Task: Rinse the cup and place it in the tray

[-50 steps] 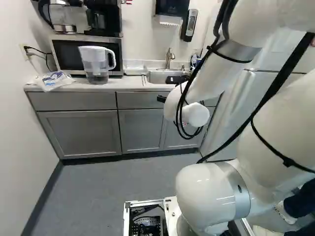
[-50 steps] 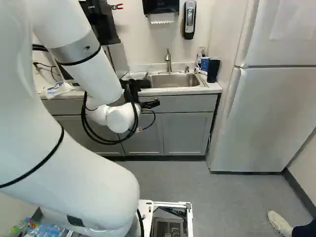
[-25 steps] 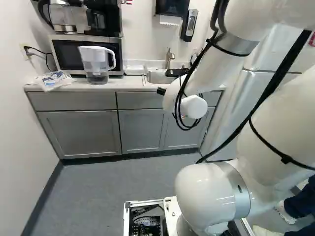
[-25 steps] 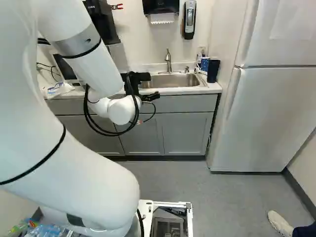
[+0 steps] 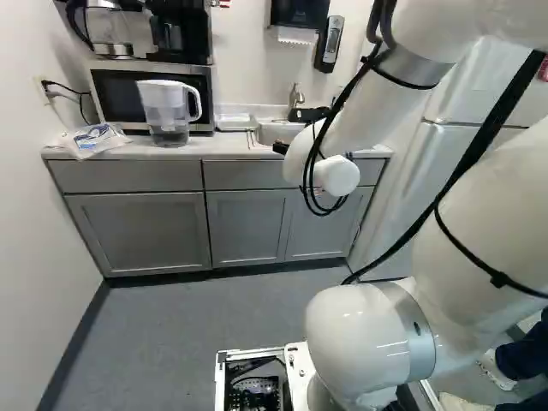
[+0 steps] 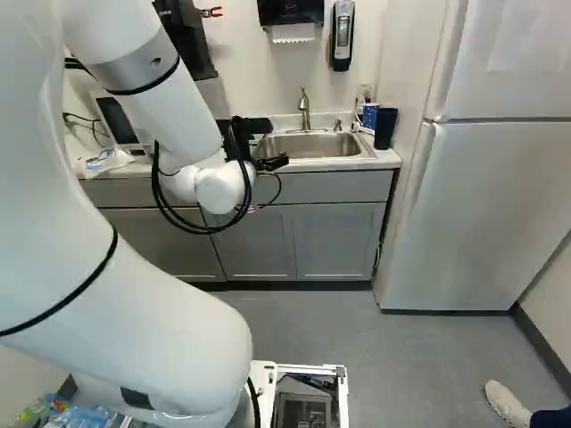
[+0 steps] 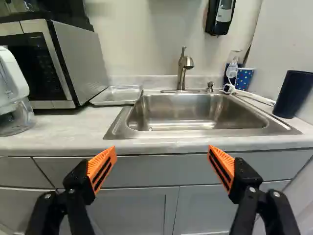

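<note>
My gripper point(image 6: 270, 162) hangs in front of the counter, near the sink. In the wrist view the gripper point(image 7: 162, 151) stands wide open, nothing between its orange pads. Ahead of it lies the steel sink point(image 7: 178, 112) with its faucet point(image 7: 183, 68). A dark blue cup point(image 7: 292, 94) stands upright on the counter beside the sink, on the side away from the microwave; a blue dotted cup point(image 7: 245, 78) is farther back near the wall. The clear shallow tray point(image 7: 117, 96) lies between sink and microwave, with nothing visible in it.
A microwave point(image 5: 152, 96) and a water pitcher point(image 5: 167, 113) occupy the counter's other end, with a plastic packet point(image 5: 92, 139) near the wall. The counter edge and grey cabinets point(image 7: 134, 208) are close ahead. A fridge point(image 6: 491, 205) stands right of the counter. A soap dispenser point(image 6: 343, 36) hangs above.
The arm's wrist and gripper have risen from in front of the cabinets to around counter height. The base has not moved, and the cups and tray stay in place.
</note>
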`<state>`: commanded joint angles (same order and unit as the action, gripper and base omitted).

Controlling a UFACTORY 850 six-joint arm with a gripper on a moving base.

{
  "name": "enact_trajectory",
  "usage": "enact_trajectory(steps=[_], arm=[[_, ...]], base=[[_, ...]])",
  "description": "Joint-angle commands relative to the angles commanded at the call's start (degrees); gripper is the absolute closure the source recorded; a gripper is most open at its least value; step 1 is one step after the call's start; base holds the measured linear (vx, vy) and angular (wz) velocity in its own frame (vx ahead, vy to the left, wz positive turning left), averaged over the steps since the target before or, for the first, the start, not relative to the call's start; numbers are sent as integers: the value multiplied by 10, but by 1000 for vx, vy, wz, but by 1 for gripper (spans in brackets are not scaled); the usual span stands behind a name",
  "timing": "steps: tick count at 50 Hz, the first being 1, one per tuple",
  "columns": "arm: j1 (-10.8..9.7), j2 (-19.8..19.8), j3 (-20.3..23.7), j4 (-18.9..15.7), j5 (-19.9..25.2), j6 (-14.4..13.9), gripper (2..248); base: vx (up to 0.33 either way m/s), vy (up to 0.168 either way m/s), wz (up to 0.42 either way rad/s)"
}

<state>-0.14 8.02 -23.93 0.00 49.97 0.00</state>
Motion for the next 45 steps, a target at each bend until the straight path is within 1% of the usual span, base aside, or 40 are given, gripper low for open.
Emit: enact_trajectory(steps=[19, 45], arm=[[0, 8, -18, 0, -11, 0, 3], [0, 16, -45, 0, -40, 0, 3]], base=[[0, 0, 0], [0, 0, 0]])
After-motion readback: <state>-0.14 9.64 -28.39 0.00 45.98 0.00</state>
